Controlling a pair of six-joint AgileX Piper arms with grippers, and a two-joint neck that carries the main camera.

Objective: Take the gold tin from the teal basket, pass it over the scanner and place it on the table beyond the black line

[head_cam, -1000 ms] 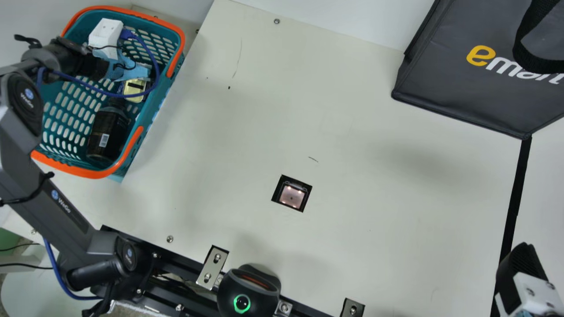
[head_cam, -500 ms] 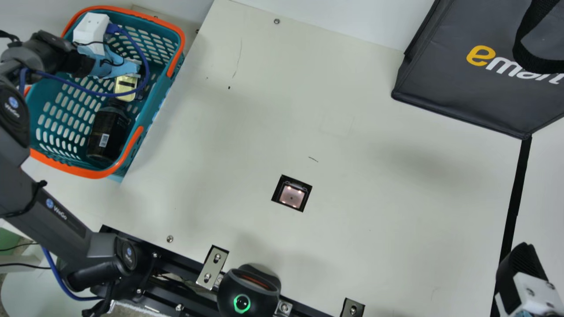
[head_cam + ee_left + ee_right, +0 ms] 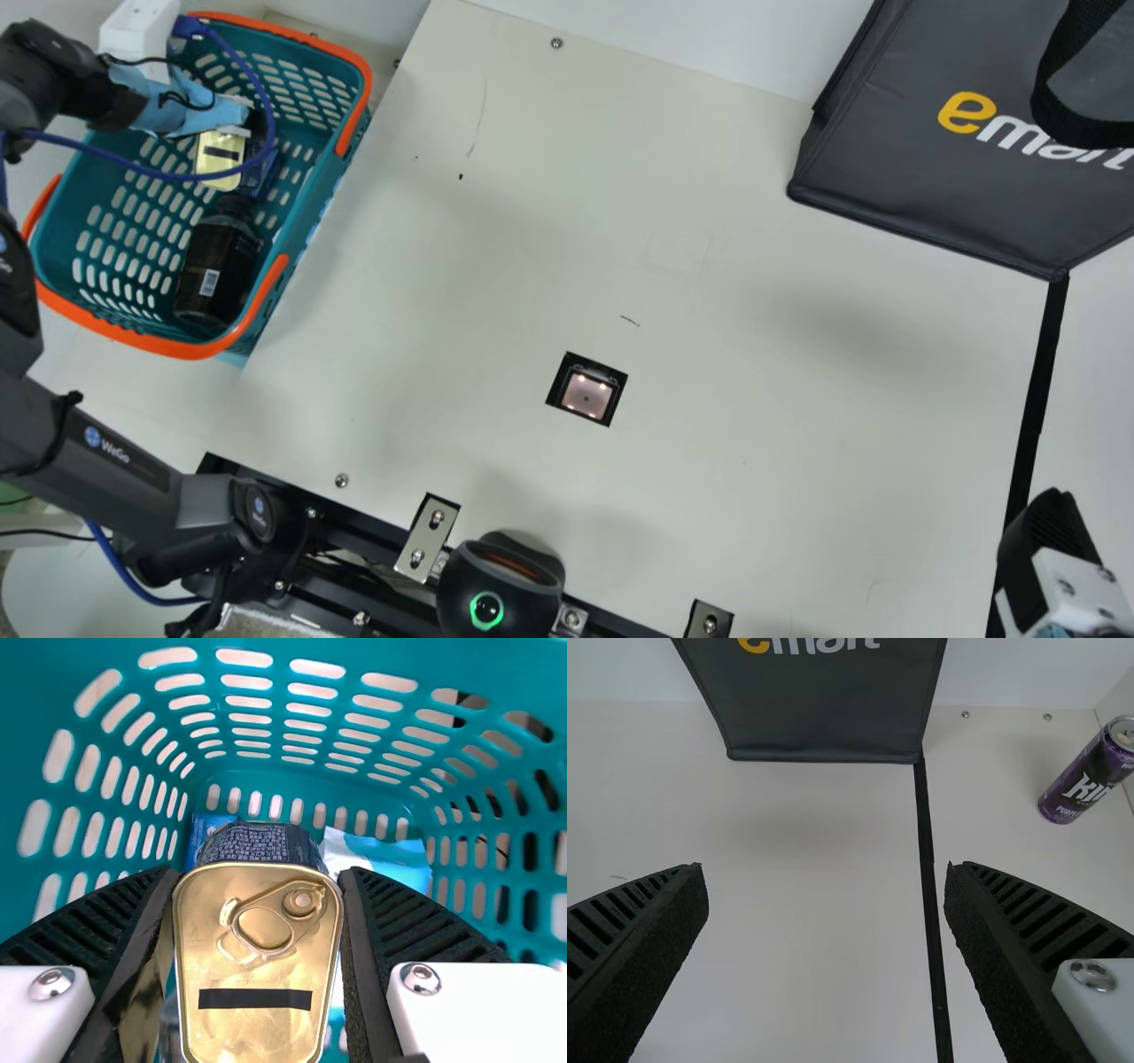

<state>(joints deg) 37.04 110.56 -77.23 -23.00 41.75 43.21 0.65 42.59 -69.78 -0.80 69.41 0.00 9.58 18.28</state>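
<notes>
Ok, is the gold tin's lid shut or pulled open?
The gold tin is shut: its lid spans rim to rim, and the pull tab lies down against it.

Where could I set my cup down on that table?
On the bare cream tabletop between the teal plastic basket and dark grey bag, or between the square scanner window and black line. Crowded: the basket, with the left pincer, gold metal tin and dark bottle.

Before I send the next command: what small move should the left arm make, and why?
Probably lift the left gripper until the gold tin clears the basket's right side: its fingers grip the tin on both sides, and that side stands between tin and scanner.
</notes>
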